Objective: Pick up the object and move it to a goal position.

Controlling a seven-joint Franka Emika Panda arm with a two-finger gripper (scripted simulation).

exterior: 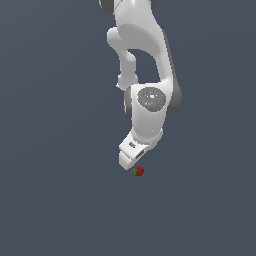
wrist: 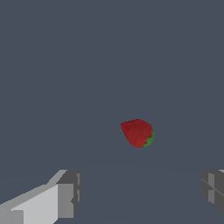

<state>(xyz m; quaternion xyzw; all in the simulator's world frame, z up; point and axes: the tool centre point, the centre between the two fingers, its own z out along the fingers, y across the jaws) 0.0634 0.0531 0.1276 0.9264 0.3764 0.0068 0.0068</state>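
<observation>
Strawberry point(wrist: 138, 133): lies ahead of the jaws, beyond the gap, not between them.
Gripper point(wrist: 140, 192): jaws wide apart, holding nothing.

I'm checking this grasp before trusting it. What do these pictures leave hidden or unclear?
- Exterior view: the gripper fingers are hidden behind the hand's body, so the opening is unreadable there.
- Wrist view: both fingers are cut off by the frame's edge.
- Both views: whether the strawberry rests on the floor; no goal marker shows.
</observation>
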